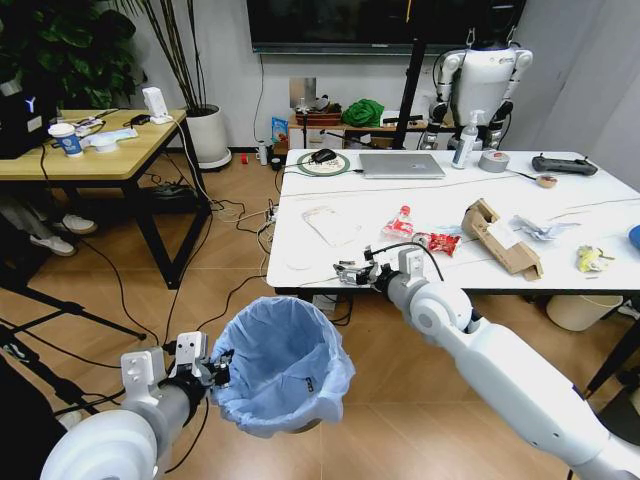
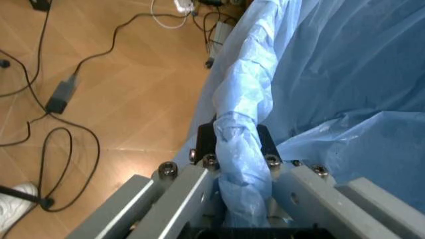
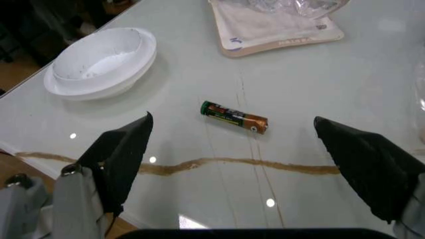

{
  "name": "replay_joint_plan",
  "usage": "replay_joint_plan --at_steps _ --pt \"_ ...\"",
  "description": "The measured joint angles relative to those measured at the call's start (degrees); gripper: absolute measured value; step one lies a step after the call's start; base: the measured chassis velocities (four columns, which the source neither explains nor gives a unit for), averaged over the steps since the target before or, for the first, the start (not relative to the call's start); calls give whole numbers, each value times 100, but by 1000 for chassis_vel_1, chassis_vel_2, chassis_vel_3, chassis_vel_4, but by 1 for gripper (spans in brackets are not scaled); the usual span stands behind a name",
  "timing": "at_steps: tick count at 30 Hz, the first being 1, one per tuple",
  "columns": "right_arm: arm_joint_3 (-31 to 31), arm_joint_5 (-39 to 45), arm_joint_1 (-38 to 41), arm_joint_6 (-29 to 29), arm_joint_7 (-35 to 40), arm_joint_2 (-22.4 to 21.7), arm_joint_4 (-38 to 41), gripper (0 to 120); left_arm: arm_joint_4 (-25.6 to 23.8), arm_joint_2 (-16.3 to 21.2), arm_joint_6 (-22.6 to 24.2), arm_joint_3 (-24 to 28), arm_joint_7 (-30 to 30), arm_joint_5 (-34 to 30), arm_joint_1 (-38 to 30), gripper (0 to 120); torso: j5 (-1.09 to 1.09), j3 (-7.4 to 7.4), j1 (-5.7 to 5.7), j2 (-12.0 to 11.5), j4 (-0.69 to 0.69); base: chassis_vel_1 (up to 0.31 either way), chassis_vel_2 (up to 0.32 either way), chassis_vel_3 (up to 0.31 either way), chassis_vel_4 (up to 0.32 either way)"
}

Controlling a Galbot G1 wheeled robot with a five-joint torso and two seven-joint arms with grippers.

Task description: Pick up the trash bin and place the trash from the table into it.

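Bin: small round dark trash bin [image 1: 283,368] lined with crinkled light-blue plastic bag, hanging off the floor in front of the white marble-look table [image 1: 300,235], below its near edge.
Left gripper: left gripper [image 2: 236,149] clamped on the bin's rim, one pad inside, one outside, bag bunched between them.
Bin handling: judged light and nearly empty; the liner is thin and slippery, so the hold depends on the stiff rim under the film. Held at one side only, so it probably tilts and swings if jolted.
Right gripper: right gripper [image 3: 246,149] hovers low over the table's near edge, jaws spread wide, holding nothing.
Target under jaws: small green-and-orange cylindrical battery [image 3: 234,117] lies flat on the tabletop between the open fingers, apart from both.
Battery handling: rigid, smooth, round; likely rolls if nudged. Best pinched across its middle, fingers on the long sides.
Nearby: white round shallow bowl [image 3: 103,62] and flat cream packet [image 3: 279,30] sit beyond the battery, not touching it.
Other trash: red-labelled plastic bottle [image 1: 400,222] and red snack wrapper [image 1: 437,242] just past the gripper; torn brown cardboard box [image 1: 500,238], crumpled white paper [image 1: 540,228], yellow wrapper [image 1: 590,259] further right.
Their handling: all light; wrappers and paper soft, pinch anywhere; box stiff but crushable, take by a flap edge.
Progress: bin lifted, one small dark piece of trash visible inside it.
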Motion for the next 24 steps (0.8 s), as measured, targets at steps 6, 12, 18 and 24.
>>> replay_joint_plan --at_steps 6,12,18,24 --pt "-1 -19 11 19 46 11 -31 86 0 -60 0 7 1 42 75 0 0 0 0 0 0 0 0 0 0" --pt "-4 -24 11 29 65 7 -42 82 1 -64 0 9 -3 26 76 0 0 0 0 0 0 0 0 0 0" --pt "-59 -71 -11 131 93 1 -71 74 3 -61 0 3 -2 14 79 0 0 0 -1 0 0 0 0 0 0" --pt "-118 -80 15 167 157 41 -93 67 3 -44 0 1 7 -8 66 0 0 -1 -1 0 0 0 0 0 0"
